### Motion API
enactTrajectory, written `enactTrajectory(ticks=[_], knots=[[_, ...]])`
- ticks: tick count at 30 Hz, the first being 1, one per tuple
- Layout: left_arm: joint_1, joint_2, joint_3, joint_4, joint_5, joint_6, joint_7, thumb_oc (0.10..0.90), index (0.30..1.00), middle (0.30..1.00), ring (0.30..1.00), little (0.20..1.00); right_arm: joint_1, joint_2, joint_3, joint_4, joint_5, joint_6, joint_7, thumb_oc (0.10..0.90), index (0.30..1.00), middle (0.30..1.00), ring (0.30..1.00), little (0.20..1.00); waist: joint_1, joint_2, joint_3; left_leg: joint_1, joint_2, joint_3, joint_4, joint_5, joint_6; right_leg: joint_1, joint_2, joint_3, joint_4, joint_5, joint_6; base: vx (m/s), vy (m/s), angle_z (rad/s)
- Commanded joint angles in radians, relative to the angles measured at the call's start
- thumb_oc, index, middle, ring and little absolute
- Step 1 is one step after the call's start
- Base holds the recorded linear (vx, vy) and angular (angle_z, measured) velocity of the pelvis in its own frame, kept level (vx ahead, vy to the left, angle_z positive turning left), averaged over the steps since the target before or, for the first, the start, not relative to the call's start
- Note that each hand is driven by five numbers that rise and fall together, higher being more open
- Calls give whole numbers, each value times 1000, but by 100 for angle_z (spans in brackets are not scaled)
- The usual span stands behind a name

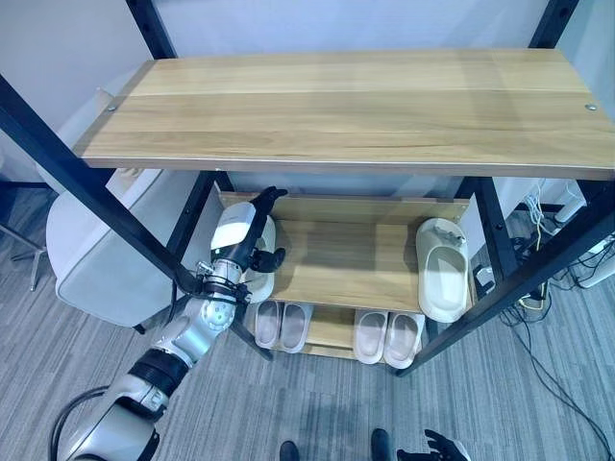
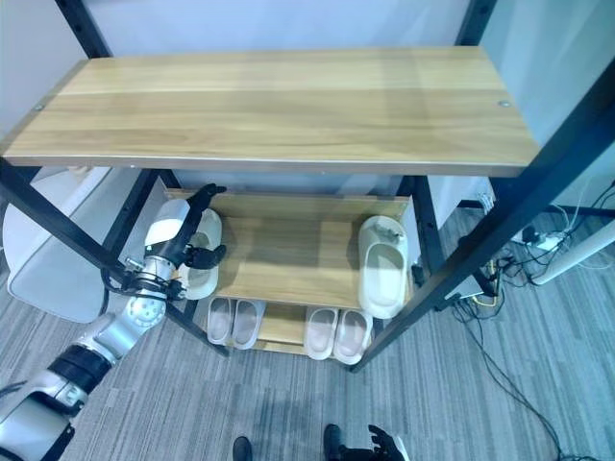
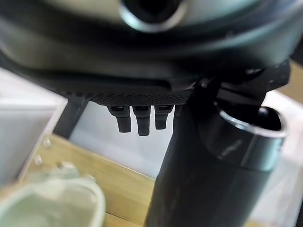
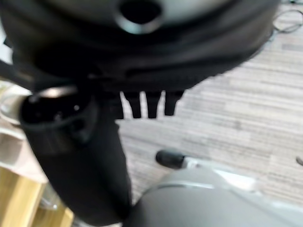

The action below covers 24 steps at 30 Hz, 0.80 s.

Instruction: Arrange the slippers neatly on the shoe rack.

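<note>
Left eye view: slippers on the wooden shoe rack

Left hand [image 1: 245,240], fingers spread and relaxed, moves over a cream rubber slipper [image 1: 261,279] at the middle shelf's [image 1: 346,259] left end. A second cream slipper [image 1: 442,269] lies at its right end. Two pale pairs [image 1: 282,325] [image 1: 386,336] sit on the bottom shelf. Right hand [image 1: 437,448], fingers relaxed, hangs low.

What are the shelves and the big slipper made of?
The shelves look like pale wood with visible grain, perhaps laminate, on a black metal-looking frame. The big slipper looks like smooth, matte cream foam or rubber, moulded in one piece.
</note>
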<state>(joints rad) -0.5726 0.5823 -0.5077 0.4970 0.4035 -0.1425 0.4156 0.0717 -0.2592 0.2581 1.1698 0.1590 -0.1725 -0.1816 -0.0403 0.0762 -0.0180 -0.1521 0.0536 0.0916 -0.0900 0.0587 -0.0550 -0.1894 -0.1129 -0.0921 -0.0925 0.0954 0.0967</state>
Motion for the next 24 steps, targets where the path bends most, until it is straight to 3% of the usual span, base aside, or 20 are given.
enactTrajectory(ticks=[1,7,24], knots=[[-237,60,28,37,80,0,107,800,900,900,900,900,22,-21,17,-3,-38,-18,-17,800,900,900,900,900,12,-2,15,-13,-70,-12,3,-56,-2,14,-13,0,5,-58,93,-21,16,-5],[-327,88,-34,82,165,37,122,800,900,900,900,900,11,-26,25,-12,-29,-34,-23,800,900,900,900,900,11,-11,19,-37,-68,-11,3,-53,-1,-10,-14,1,5,-49,97,-17,7,-6],[-354,103,-68,85,252,79,119,800,900,900,900,900,-2,-22,26,-45,-14,-50,-39,800,900,900,900,900,20,-32,39,-67,-65,-13,3,-47,0,-40,-13,1,5,-37,97,-9,0,0]])
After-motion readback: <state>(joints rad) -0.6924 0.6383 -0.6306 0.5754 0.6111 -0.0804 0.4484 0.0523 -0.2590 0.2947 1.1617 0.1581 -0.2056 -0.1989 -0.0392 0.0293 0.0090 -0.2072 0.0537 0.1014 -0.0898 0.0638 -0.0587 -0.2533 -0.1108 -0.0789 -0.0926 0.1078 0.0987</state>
